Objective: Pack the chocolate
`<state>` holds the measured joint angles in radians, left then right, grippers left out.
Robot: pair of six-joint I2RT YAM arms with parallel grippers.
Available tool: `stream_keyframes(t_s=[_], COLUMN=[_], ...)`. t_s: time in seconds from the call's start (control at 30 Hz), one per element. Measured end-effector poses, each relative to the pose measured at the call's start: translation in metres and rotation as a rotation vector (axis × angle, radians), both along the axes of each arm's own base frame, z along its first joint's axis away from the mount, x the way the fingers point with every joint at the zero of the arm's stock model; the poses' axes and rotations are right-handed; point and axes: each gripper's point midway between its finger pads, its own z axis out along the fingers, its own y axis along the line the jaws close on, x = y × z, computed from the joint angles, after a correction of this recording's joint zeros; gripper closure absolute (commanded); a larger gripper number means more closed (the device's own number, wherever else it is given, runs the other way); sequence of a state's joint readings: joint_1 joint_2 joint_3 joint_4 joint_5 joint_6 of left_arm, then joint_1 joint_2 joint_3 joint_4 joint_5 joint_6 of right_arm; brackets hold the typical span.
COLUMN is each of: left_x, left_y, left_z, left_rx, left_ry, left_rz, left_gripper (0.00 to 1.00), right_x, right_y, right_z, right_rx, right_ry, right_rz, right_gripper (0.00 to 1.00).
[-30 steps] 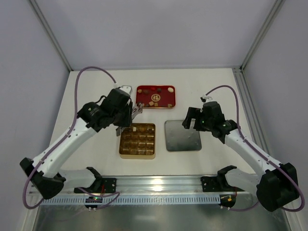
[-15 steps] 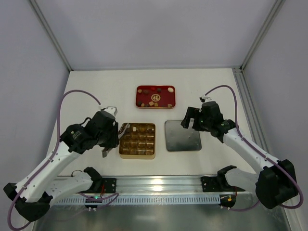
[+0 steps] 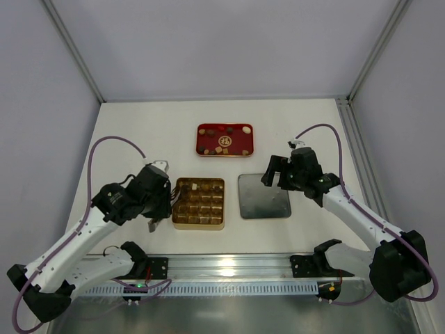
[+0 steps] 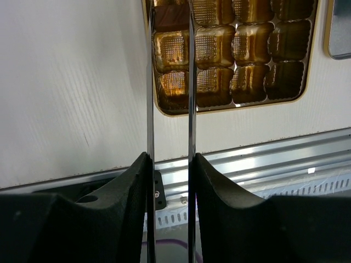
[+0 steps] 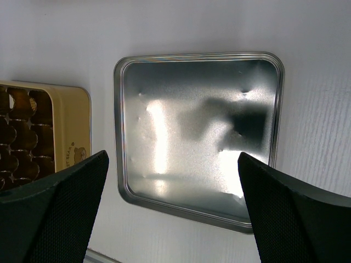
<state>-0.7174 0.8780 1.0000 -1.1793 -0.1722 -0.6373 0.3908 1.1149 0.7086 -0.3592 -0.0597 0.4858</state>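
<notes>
Top external: most chocolate (image 3: 223, 148) lies on the red tray (image 3: 238, 133). Left gripper (image 3: 172, 200) — jaws narrow — frames a dark piece (image 4: 170, 17) over the gold box's (image 4: 247, 105) left column; gripped or not, I cannot tell. Right gripper (image 5: 173, 159) gapes wide over the lid (image 5: 197, 98).

Left arm (image 3: 76, 236) and right arm (image 3: 354, 212): white link shells, black joint housings. Purple cable (image 3: 115, 141) loops along each. Left fingers (image 4: 129, 186) carry thin flat blades; right fingers (image 5: 49, 197) are broad, black and textured.
</notes>
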Motion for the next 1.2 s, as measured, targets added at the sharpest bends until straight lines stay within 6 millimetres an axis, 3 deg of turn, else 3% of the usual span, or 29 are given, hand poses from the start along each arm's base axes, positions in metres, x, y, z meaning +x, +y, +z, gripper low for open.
stream_keyframes(t_s=[0.33,0.63,0.73,0.87,1.0,1.2], left_x=[0.003,0.005,0.011,0.033,0.070,0.146], left_y=[0.000,-0.001,-0.006,-0.026,-0.052,-0.094], left_z=[0.000,0.001,0.012,0.041,0.058,0.048], left_rx=[0.000,0.002,-0.012,-0.046,-0.035,0.023], left_ry=[-0.007,-0.011,-0.027,-0.076,-0.108,-0.102], left_rz=[0.017,0.021,0.017,0.002,-0.028,-0.064], left_gripper=[0.53,0.53,0.52,0.50,0.49,0.50], right_x=[0.000,0.001,0.001,0.001,0.000,-0.005], right_y=[0.000,0.001,0.001,0.001,0.001,-0.002], right_z=[0.000,0.001,0.001,0.001,0.003,0.015], right_rx=[0.001,0.007,0.007,0.006,0.008,0.016], right_ry=[-0.001,-0.005,-0.005,-0.005,-0.010,-0.041], right_rz=[0.000,0.001,0.001,0.001,0.002,0.005], right_gripper=[0.00,0.00,0.00,0.00,0.00,0.00])
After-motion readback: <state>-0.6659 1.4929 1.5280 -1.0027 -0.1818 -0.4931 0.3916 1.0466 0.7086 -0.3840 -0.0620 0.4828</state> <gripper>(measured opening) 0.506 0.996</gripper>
